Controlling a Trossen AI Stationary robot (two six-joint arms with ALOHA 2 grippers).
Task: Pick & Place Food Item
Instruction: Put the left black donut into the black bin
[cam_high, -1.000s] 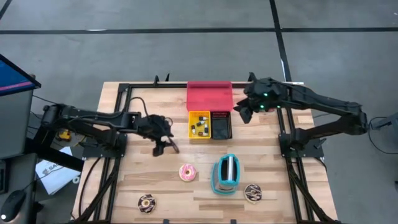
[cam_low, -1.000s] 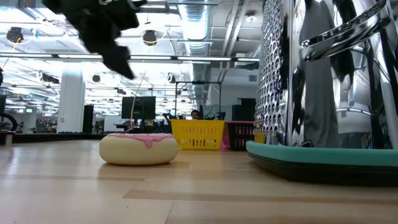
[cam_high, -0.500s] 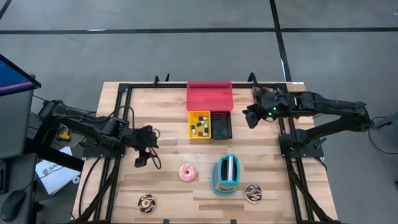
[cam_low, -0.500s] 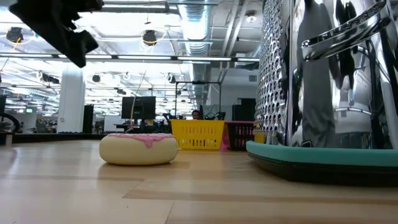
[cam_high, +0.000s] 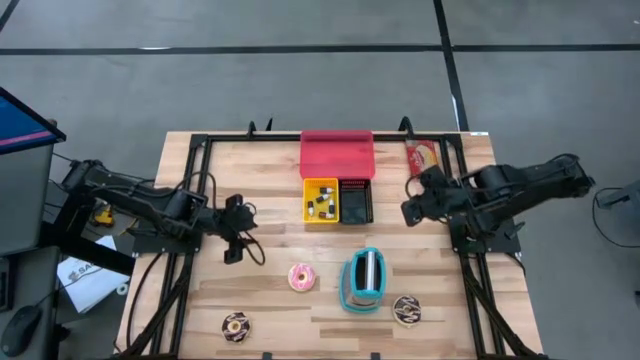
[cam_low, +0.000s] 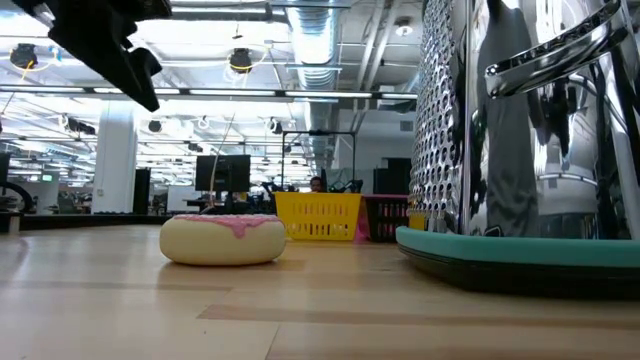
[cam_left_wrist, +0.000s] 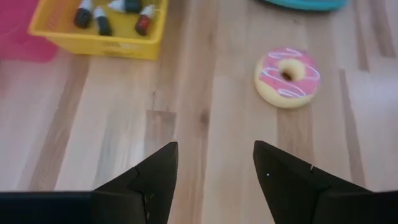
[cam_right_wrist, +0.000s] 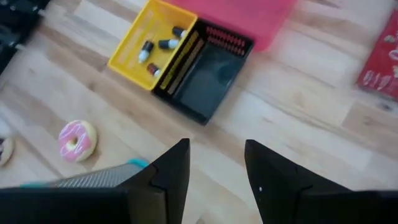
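We start at the near edge of the table (cam_high: 190, 300), where we see a chocolate-frosted donut (cam_high: 235, 324) at the left and another dark-frosted donut (cam_high: 406, 309) at the right, just beside the teal-based metal rack (cam_high: 362, 279). From table height that rack fills the right side of our view, shiny and perforated, with the pink-frosted donut (cam_low: 222, 238) sitting alone on the bare wood to its left. From above, we find the pink donut just left of the rack, flat on the table and touched by neither arm. Moving back, we reach the left gripper (cam_high: 232, 247), hovering over the wood to the left of the pink donut and apart from it; in its wrist view we look down past two spread fingers (cam_left_wrist: 152, 180) with nothing between them, bare table in the gap and the donut lying beyond them. On the right side, level with the bins, we have the right gripper (cam_high: 411, 211) above the table near the frame rail, its jaws likewise parted and empty, and its own camera shows the bins and the pink donut well ahead of it. Farther back in the middle, we see the yellow bin (cam_high: 321, 200) holding small bottles, touching the black bin (cam_high: 356, 200) on its right. Behind both lies the red tray (cam_high: 337, 154), and at the far right corner we spot a red snack packet (cam_high: 423, 156) lying flat.
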